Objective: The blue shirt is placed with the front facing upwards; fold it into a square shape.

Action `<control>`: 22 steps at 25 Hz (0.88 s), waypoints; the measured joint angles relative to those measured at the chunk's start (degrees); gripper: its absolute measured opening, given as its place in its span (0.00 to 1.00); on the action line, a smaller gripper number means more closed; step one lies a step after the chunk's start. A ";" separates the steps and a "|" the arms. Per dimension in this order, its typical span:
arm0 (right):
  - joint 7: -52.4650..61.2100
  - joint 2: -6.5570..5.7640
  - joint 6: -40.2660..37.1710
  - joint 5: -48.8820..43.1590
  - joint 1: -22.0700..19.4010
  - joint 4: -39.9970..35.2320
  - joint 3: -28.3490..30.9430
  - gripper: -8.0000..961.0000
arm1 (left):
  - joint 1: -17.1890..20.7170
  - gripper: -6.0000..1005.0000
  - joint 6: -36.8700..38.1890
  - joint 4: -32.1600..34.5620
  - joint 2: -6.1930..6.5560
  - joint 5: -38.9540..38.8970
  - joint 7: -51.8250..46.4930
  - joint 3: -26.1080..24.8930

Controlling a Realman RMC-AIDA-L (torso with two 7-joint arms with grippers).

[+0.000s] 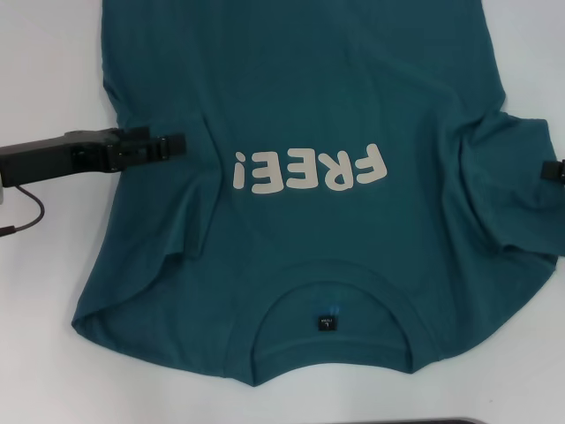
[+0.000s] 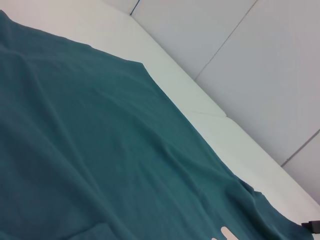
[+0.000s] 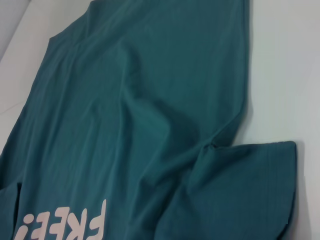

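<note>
The blue shirt [image 1: 309,97] lies flat on the white table, front up, with the white "FREE!" lettering [image 1: 309,170] across the chest and the round collar with its black label [image 1: 326,323] nearest to me. My left gripper [image 1: 173,146] reaches in from the left and hovers over the shirt's left sleeve area, which looks folded in onto the body. Only the black tip of my right gripper [image 1: 554,170] shows at the right edge, beside the spread right sleeve [image 3: 240,190]. The shirt covers the left and lower part of the left wrist view [image 2: 100,160].
The white table [image 1: 44,71] shows bare on both sides of the shirt. A black cable [image 1: 26,216] hangs under the left arm. Grey wall panels [image 2: 260,65] stand behind the table's far edge.
</note>
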 joint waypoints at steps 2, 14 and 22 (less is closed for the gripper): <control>0.00 0.00 0.00 0.00 0.00 -0.03 -0.01 0.58 | -0.04 0.88 0.00 0.00 0.02 -0.05 0.00 -0.02; 0.05 0.01 -0.55 -0.03 -0.21 -0.13 -0.02 0.01 | -0.05 0.88 -0.10 0.00 0.08 -0.02 0.00 -0.02; -0.01 0.01 -0.25 0.21 -0.44 0.00 0.30 0.01 | 0.07 0.88 -0.09 0.00 0.00 0.04 0.00 -0.03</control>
